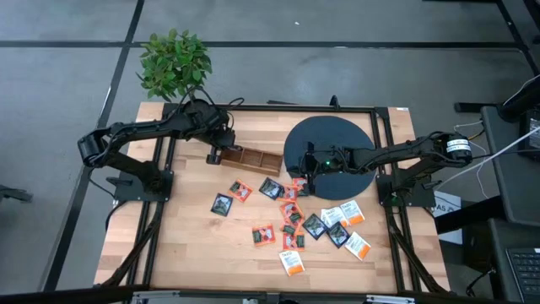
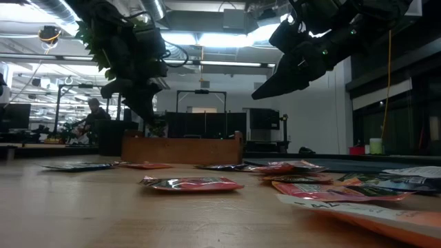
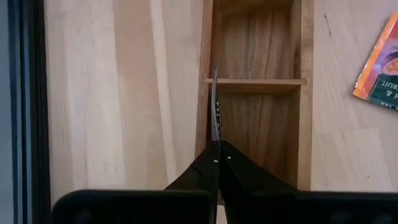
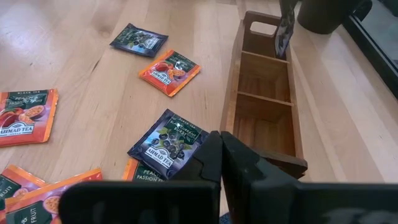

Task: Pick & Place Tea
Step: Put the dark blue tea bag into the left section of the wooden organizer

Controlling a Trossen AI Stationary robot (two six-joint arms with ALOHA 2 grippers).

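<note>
Left gripper hanging over the handle end of the wooden tray, fingers pinched shut on one sachet held edge-on and upright, dangling just above the end compartment beside a divider. Same held sachet showing in the right wrist view at the tray's far end, under the dark gripper. Right gripper hovering at the edge of the black disc, just past the tray's other end, fingers pressed together with nothing between them. Lying right below and ahead of the right gripper, a dark sachet flat on the table. Remaining tea sachets scattering loose across the table below and beside the right gripper, some red-orange, some dark, some white with orange, a few overlapping. Tray compartments showing bare wood. Potted plant sitting behind the left arm.
</note>
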